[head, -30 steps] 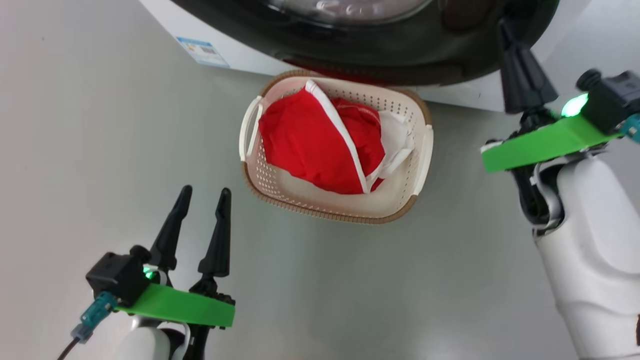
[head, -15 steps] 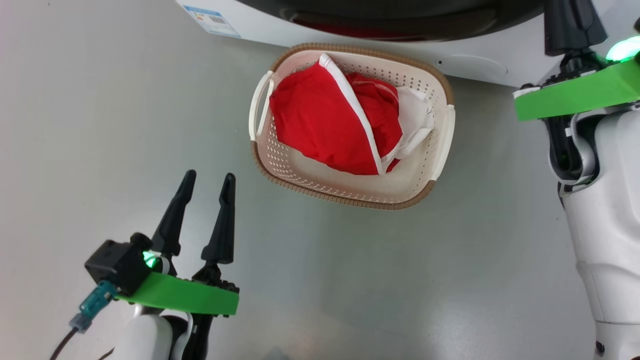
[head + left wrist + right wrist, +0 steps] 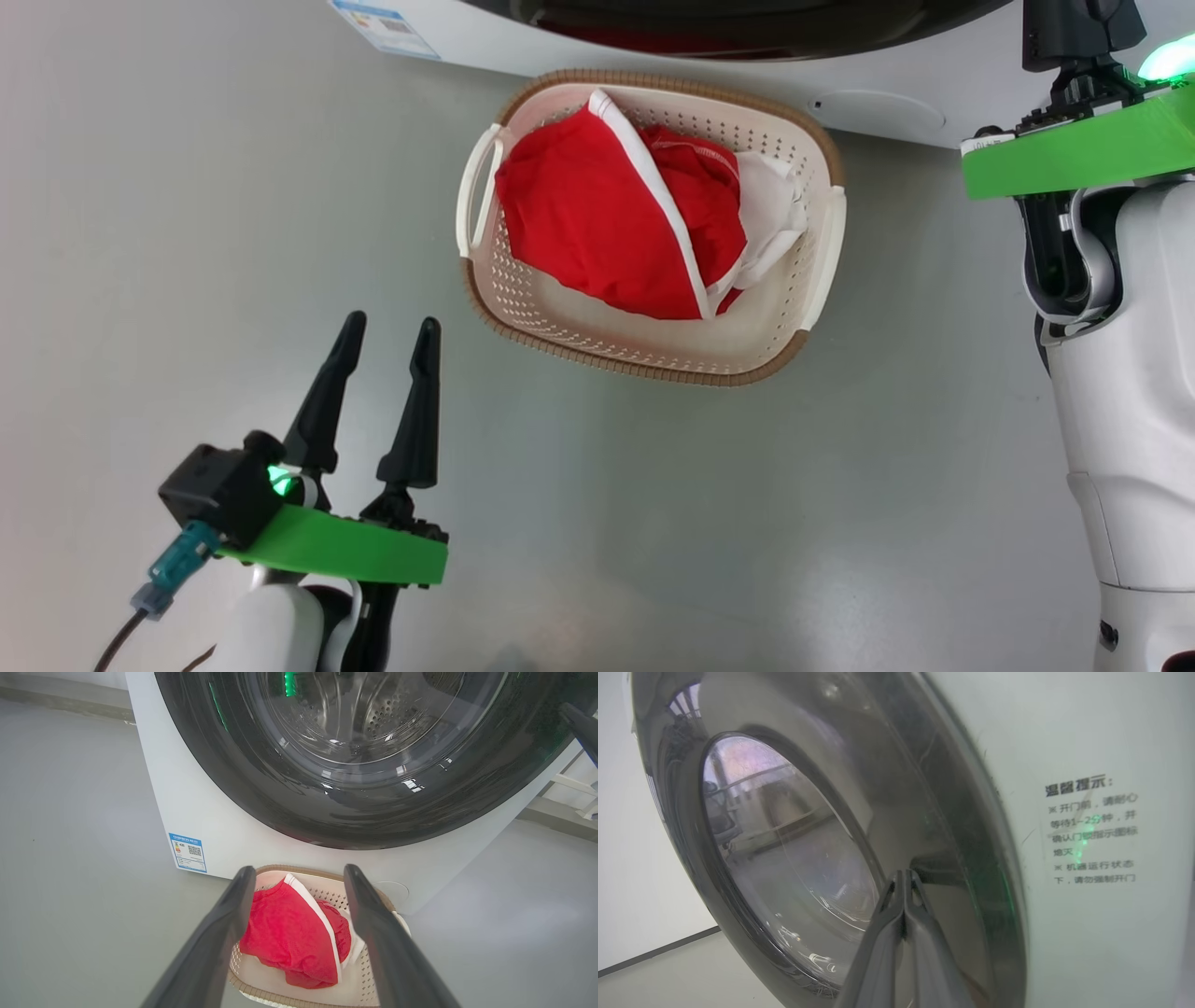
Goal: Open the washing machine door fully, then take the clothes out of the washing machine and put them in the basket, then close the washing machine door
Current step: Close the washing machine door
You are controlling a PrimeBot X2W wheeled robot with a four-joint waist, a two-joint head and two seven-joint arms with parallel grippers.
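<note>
Head view crops the washing machine door (image 3: 840, 21) above the basket (image 3: 644, 366)

Smooth grey floor (image 3: 653, 523), plain white wall (image 3: 626, 858)

A: Open grey floor (image 3: 653, 523) lies left, right and on the near side of the basket (image 3: 756, 336).
B: Its far rim sits just beside the washing machine (image 3: 201, 812); the washing machine door (image 3: 261, 788), black-rimmed, rises above it. The clothes (image 3: 597, 224) fill most of the basket's inside.
</note>
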